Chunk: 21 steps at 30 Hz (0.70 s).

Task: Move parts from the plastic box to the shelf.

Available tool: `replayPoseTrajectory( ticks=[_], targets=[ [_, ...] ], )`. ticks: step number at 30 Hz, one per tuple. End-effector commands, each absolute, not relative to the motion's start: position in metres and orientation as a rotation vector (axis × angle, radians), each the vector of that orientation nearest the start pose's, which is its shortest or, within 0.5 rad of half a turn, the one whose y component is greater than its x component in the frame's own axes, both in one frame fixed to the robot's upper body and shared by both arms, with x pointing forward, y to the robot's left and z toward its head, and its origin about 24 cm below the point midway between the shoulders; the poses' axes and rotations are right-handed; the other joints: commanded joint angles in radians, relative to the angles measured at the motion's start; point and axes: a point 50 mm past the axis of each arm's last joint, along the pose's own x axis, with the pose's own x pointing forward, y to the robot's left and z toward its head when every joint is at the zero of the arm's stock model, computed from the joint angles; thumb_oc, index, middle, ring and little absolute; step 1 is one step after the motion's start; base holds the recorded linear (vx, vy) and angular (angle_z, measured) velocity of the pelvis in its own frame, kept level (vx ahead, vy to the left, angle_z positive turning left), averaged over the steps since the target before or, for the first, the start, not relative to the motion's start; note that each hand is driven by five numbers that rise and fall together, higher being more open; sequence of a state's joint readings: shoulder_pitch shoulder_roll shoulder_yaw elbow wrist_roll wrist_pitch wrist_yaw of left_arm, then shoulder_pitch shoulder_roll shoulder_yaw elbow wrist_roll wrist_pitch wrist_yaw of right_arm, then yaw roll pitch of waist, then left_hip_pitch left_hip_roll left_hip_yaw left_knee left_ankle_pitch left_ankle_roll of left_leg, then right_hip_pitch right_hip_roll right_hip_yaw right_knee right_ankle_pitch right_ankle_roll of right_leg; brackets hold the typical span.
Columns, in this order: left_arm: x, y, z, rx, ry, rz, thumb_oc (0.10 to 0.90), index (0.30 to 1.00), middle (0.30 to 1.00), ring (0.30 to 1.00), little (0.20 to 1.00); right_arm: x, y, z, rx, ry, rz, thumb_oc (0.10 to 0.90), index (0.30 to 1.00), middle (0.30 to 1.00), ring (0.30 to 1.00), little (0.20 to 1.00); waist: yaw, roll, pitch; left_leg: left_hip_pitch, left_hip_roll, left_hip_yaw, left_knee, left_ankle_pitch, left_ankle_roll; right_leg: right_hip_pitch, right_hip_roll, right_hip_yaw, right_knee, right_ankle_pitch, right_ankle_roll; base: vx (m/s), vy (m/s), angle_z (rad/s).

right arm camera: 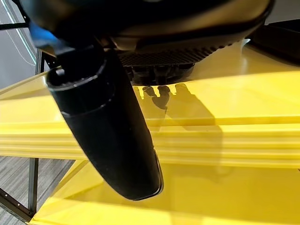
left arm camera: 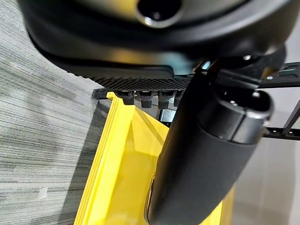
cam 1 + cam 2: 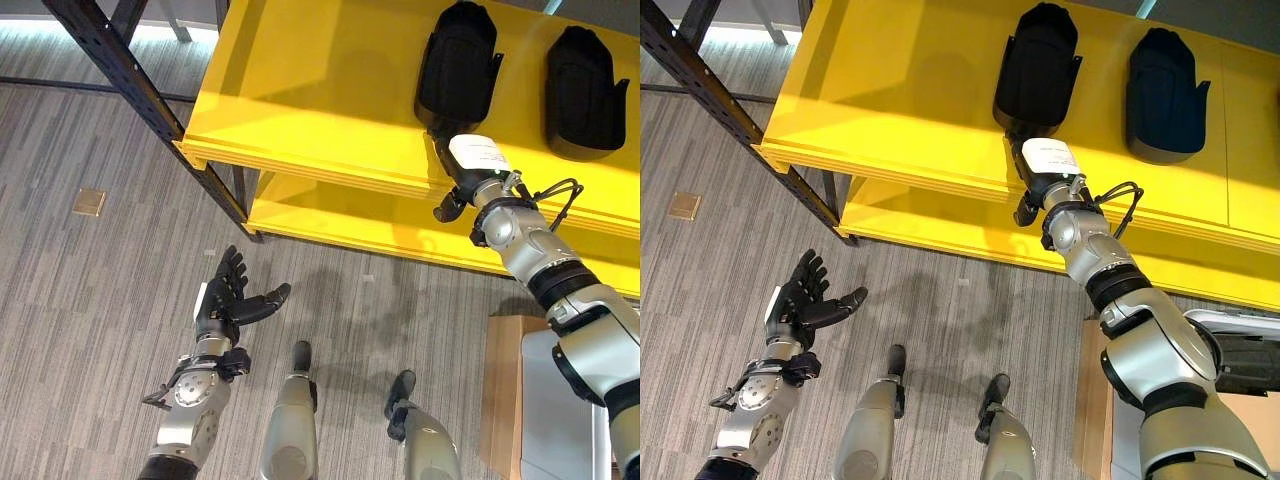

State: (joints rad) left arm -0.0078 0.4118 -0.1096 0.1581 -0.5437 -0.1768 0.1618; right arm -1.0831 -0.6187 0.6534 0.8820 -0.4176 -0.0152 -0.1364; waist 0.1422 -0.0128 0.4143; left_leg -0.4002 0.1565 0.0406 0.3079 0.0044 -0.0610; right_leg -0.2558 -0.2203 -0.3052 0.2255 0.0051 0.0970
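A: At the shelf's front edge, the right robot hand sits just below the nearer black part; its fingers are hidden, so I can't tell its grip

B: And the left robot hand?

A: Low over the floor, fingers spread, holding nothing. A second part rests on the yellow shelf

B: Best practice, I'd say: draw straight back, without nudging that part

My left hand hangs low, well below the yellow shelf, fingers spread and relaxed, thumb out. My right arm stretches up, its hand at the shelf's front edge, fingers straight.
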Motion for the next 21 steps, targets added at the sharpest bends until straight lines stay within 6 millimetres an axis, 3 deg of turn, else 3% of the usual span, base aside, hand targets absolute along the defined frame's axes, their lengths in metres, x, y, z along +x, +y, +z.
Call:
replayPoseTrajectory(
  ticks=[1,21],
  targets=[
    [0.2508,0.2329,0.0719,-0.080,-0.189,0.108,0.900,1.000,1.000,1.000,1.000,0.4108,-0.2020,0.2631,-1.379,-0.369,-0.194,0.900,1.000,1.000,1.000,1.000,-0.002,-0.041,-0.049,-0.153,0.040,-0.025,0.083,0.025,-0.021,0.206,-0.014,0.012,-0.032,-0.159,-0.002,0.00,0.000,0.00],
    [0.2510,0.2334,0.0718,-0.080,-0.189,0.110,0.900,1.000,1.000,1.000,1.000,0.4094,-0.2079,0.2657,-1.382,-0.368,-0.214,0.900,1.000,1.000,1.000,1.000,-0.007,-0.040,-0.050,-0.153,0.041,-0.021,0.082,0.026,-0.021,0.207,-0.013,0.016,-0.031,-0.160,-0.002,0.00,0.000,0.00]
  ],
)
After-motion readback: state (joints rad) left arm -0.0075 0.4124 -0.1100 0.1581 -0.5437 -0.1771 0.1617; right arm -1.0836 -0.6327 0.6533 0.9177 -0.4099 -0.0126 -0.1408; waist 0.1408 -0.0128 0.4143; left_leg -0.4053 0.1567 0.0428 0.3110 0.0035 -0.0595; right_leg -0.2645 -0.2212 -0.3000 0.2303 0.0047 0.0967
